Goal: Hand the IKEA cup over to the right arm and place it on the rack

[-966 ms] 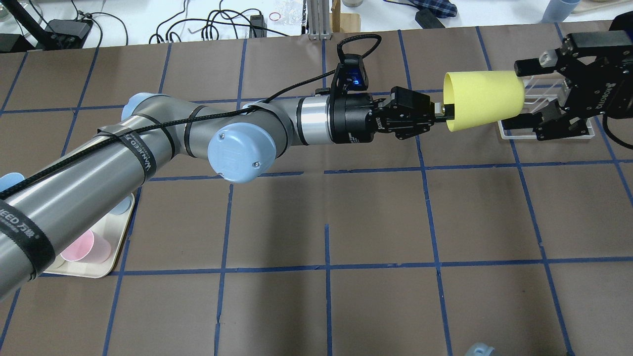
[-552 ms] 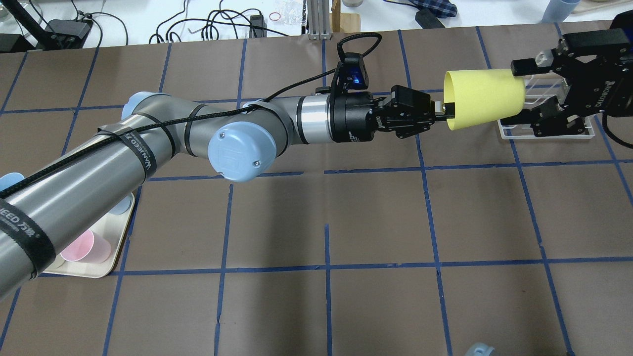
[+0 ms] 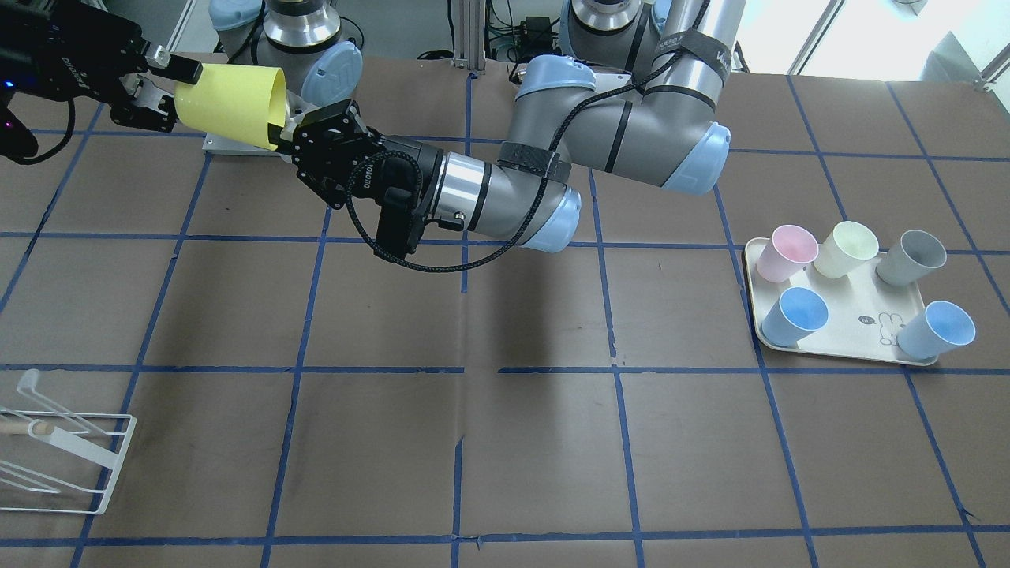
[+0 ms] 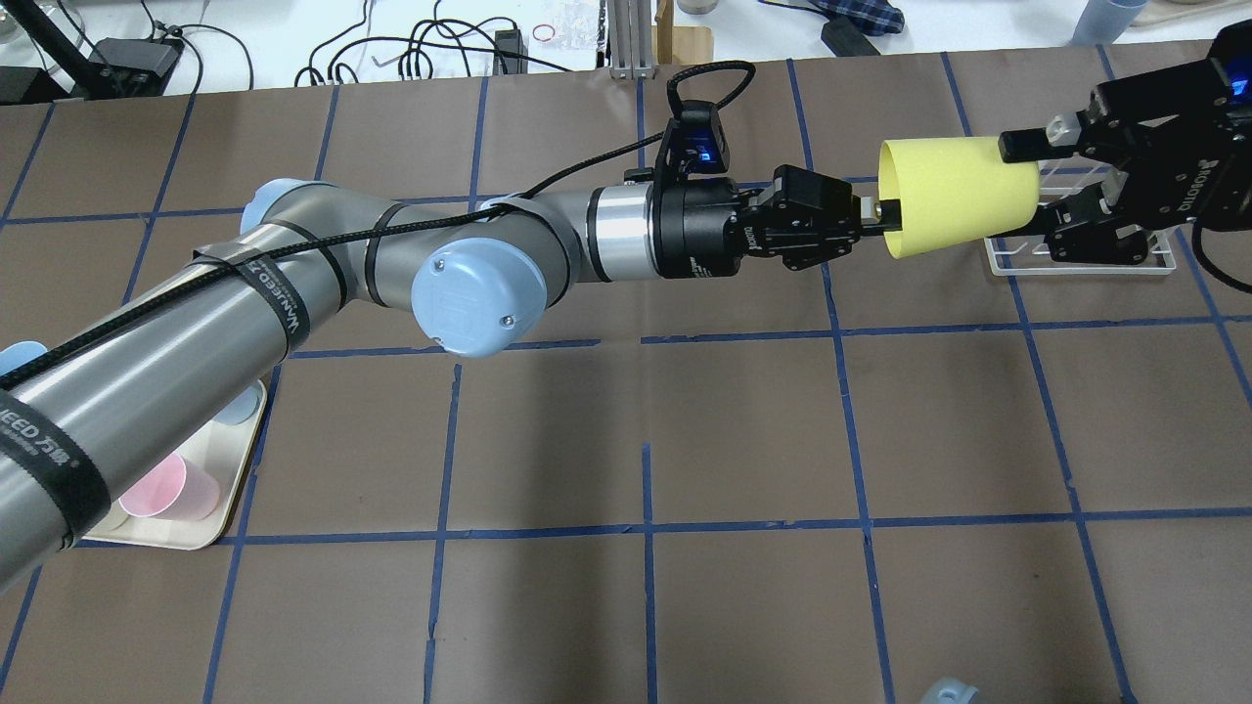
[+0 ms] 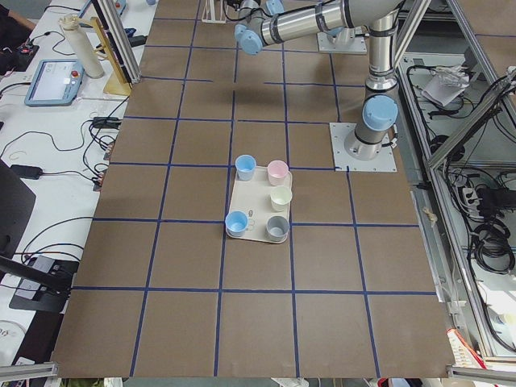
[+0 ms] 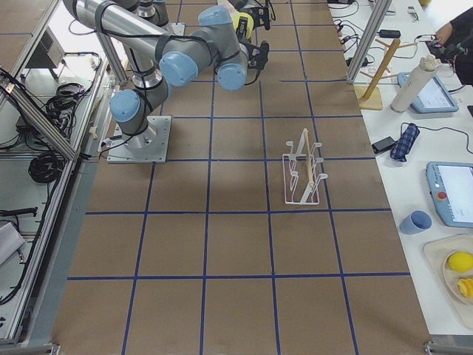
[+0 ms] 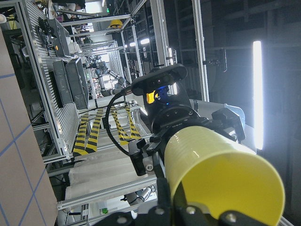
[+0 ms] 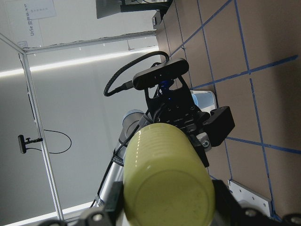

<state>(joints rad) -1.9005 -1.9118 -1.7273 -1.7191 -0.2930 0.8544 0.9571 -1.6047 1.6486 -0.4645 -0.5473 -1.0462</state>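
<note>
The bright yellow IKEA cup (image 4: 954,196) lies on its side in the air, high above the table. It also shows in the front view (image 3: 229,95). My left gripper (image 4: 875,217) is shut on its rim, one finger inside the mouth. My right gripper (image 4: 1042,186) comes from the other side, its two fingers against the wall at the cup's base end. In the right wrist view the cup's base (image 8: 164,188) fills the space between the fingers. The white wire rack (image 3: 63,457) stands on the table, partly hidden under the right gripper in the overhead view (image 4: 1086,271).
A cream tray (image 3: 848,327) with pink, pale yellow, grey and two blue cups sits on the robot's left side. It also shows in the overhead view (image 4: 186,533). The left arm stretches across the table's middle. Cables and equipment lie beyond the far edge.
My right gripper's fingers have closed in from a wide spread onto the cup's base end, and the gripper has shifted slightly toward the cup. The left arm and cup have stayed in place.
</note>
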